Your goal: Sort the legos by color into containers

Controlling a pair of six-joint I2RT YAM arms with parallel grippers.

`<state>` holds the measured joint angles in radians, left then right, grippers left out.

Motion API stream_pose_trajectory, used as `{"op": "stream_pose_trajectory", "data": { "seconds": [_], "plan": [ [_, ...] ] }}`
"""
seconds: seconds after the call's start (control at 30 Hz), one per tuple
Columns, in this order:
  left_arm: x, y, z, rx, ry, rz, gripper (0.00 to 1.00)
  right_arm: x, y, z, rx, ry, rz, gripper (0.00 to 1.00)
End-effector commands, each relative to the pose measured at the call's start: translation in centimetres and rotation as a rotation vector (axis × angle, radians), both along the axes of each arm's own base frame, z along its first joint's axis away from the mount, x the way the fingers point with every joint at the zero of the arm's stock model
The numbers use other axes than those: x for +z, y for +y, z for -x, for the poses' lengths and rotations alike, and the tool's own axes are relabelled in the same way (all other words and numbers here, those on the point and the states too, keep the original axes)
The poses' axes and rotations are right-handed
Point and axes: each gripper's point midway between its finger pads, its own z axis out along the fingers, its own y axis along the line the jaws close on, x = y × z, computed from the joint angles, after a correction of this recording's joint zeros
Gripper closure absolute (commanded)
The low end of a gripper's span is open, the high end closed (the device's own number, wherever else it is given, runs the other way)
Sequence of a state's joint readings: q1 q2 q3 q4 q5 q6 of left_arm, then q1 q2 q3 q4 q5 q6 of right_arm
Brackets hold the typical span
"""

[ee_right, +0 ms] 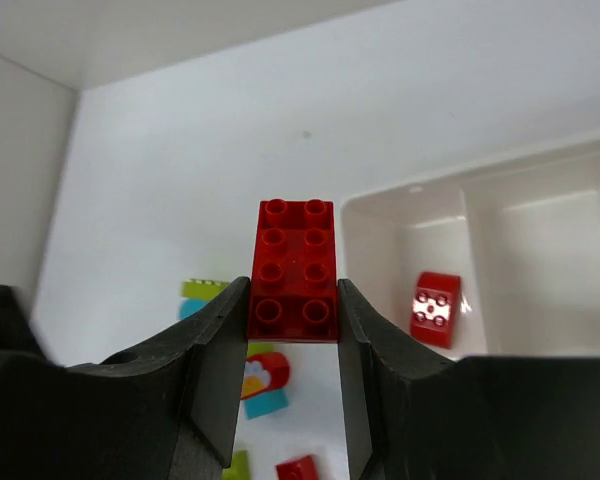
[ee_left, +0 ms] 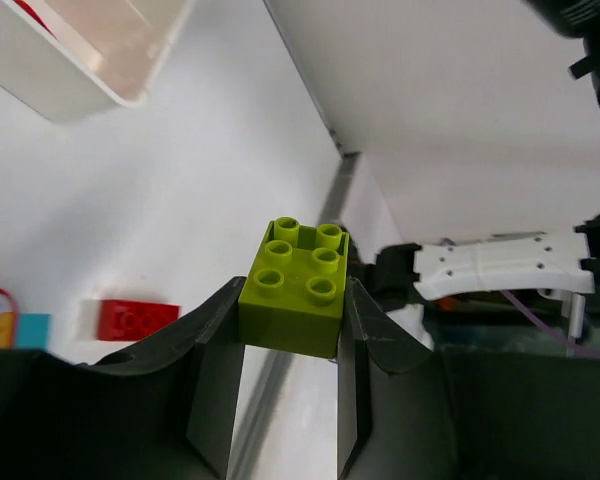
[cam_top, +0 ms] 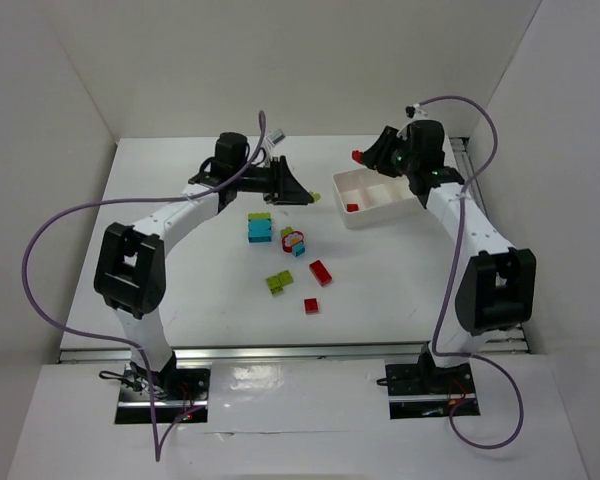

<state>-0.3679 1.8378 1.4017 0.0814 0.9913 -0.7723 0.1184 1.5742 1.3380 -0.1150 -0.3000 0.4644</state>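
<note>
Two tools clenched, one brick each.
Left tool [ee_left: 292, 300] grasps lime green brick [ee_left: 296, 285] above counter [cam_top: 380, 290]; right tool [ee_right: 293, 300] grasps red brick [ee_right: 293, 265] near white tray [cam_top: 380, 217], whose end compartment holds second red brick [ee_right: 437, 308].

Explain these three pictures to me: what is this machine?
Two robot arms stand bolted to a white table. The wide picture looks down from above and behind them. The two close pictures come from a camera on each wrist, looking along its fingers. The left gripper pinches a lime green brick; the right gripper pinches a red brick. More loose bricks, red, green and blue, lie on the table. The white tray holds a second red brick.
</note>
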Motion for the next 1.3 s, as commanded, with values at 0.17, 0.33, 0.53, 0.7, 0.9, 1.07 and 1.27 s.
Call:
{"op": "stream_pose_trajectory", "data": {
  "seconds": [0.17, 0.33, 0.53, 0.7, 0.9, 1.07, 1.27],
  "plan": [
    [3.7, 2.1, -2.2, 0.195, -0.141, -0.155, 1.0, -7.2, 0.3, -0.7, -0.062, 0.175, 0.249, 0.76],
    [4.1, 2.1, -2.3, 0.196, -0.15, -0.15, 1.0, -8.6, 0.9, -1.6, -0.059, 0.178, 0.255, 0.64],
    [4.3, 2.1, -2.1, 0.185, -0.152, -0.151, 1.0, -8.6, 1.6, -2.5, -0.051, 0.17, 0.284, 0.19],
    [4.9, 2.3, -2.5, 0.2, -0.174, -0.167, 1.0, -9.8, 3.7, -2.0, 0.005, 0.19, 0.339, 0.25],
    [5.0, 3.4, -3.2, 0.228, -0.187, -0.194, 1.0, -12.2, 5.6, -1.6, 0.077, 0.251, 0.365, 0.34],
    [6.1, 6.2, -4.3, 0.298, -0.213, -0.215, 1.0, -14.1, 6.4, -1.2, 0.111, 0.297, 0.369, 0.43],
    [6.4, 8.5, -4.5, 0.333, -0.217, -0.225, 1.0, -15.4, 7.9, -0.7, 0.145, 0.325, 0.384, 0.62]
  ]
}}
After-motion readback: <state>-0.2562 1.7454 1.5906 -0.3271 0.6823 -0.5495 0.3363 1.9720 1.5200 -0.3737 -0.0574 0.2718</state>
